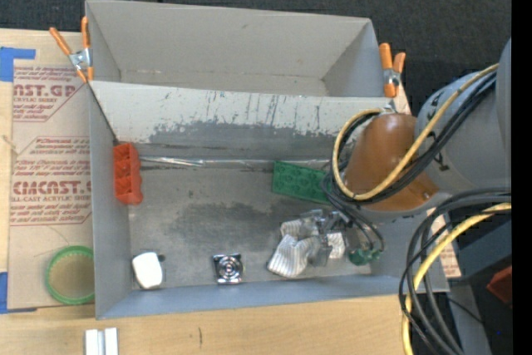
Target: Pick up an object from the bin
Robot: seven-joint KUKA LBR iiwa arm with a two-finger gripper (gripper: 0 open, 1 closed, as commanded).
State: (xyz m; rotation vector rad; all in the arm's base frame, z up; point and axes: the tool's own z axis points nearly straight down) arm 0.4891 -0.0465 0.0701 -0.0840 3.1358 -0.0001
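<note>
My gripper (321, 227) is low in the bin's front right corner, reaching in under the arm's orange-brown cover. It is right over a crumpled white and grey thing (291, 258) that lies against the front wall. A flat green brick (298, 180) lies just behind the gripper, partly hidden by the cover. A small dark green piece (360, 256) sits to the gripper's right, near the right wall.
A red brick (127, 173) stands against the left wall. A white block (147, 269) lies in the front left corner, and a small shiny square piece (227, 268) lies at the front middle. The arm and its cables cover the bin's right side.
</note>
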